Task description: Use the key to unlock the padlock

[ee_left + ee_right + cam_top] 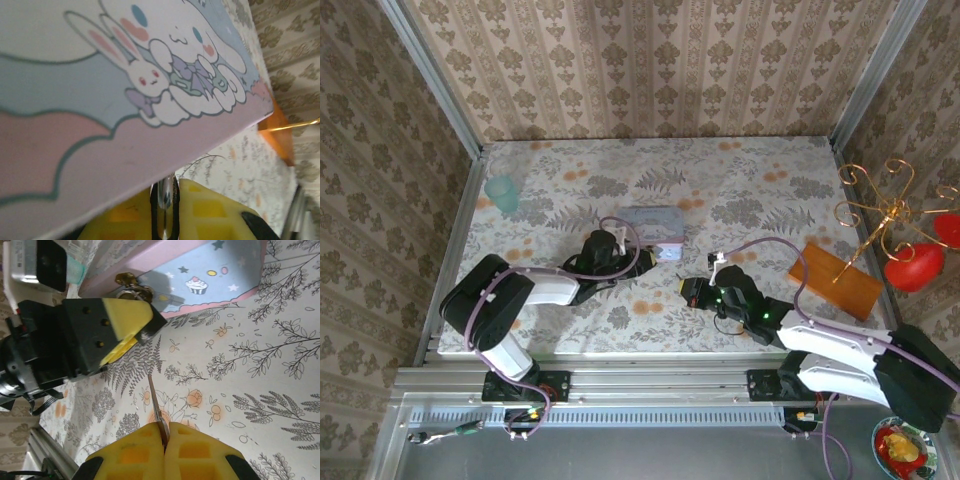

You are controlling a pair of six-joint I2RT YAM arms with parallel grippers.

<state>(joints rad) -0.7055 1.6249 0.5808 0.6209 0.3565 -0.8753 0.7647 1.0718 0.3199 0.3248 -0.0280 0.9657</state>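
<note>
Closed right gripper (163, 432) holds the key (155, 400); left gripper (165, 222) nips an unclear silvery piece (164, 197)

A table (770, 190) draped in a pale cloth printed with grey ferns and orange blossoms takes up the middle of the booth. Behind its far edge rises a back wall (650, 60) papered in beige with a brown damask pattern. The same paper lines the left side wall (370, 150) and the right side wall (930, 100). A silvery aluminium left post (432, 70) and a matching right post (877, 70) slant up from the table's far corners. A ribbed aluminium rail (650, 415) runs along the near edge, with a grey floor strip (670, 455) beyond it. The light is soft and even.
</note>
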